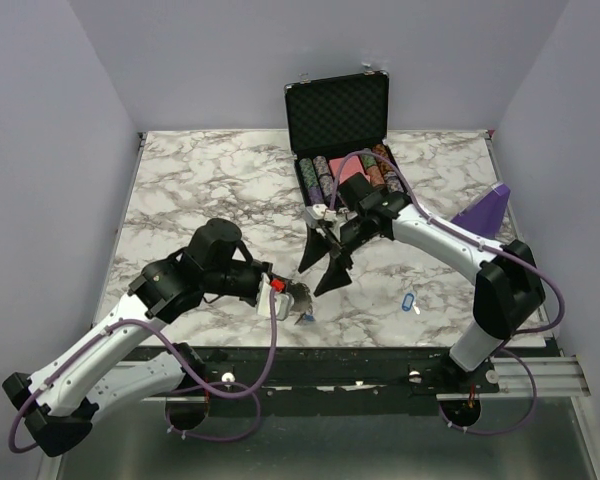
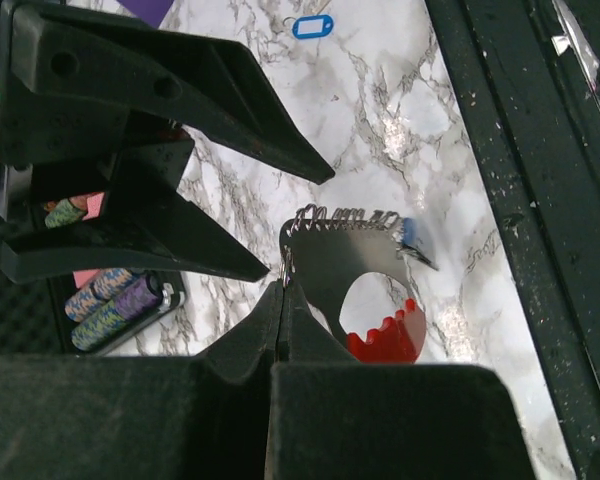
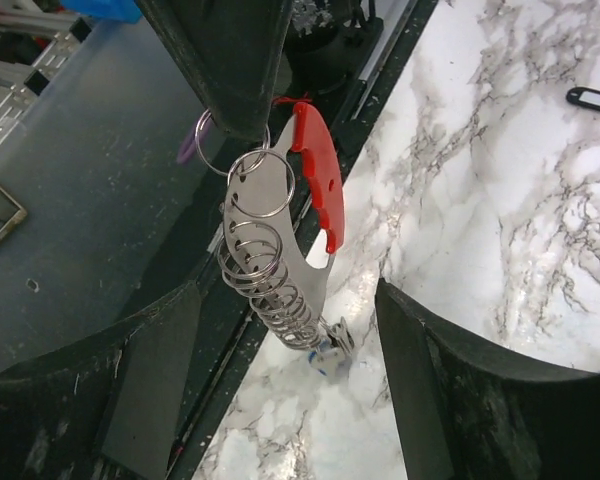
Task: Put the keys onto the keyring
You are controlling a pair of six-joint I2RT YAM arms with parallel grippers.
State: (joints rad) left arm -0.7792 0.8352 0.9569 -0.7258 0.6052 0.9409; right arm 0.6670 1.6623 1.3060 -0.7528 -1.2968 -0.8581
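Note:
The keyring is a silver-grey plate with a red part and several small wire rings along one edge. My left gripper is shut on one of those rings and holds the keyring above the table's near edge; it also shows in the top view. One key with a blue tag hangs at the keyring's low end. My right gripper is open, its fingers either side of that low end without touching; in the top view it sits just right of the keyring. A loose key with a blue tag lies on the table.
An open black case with rows of poker chips stands at the back middle. A purple object sits at the right edge. The table's dark front rail runs just beside the keyring. The loose tag also shows in the left wrist view.

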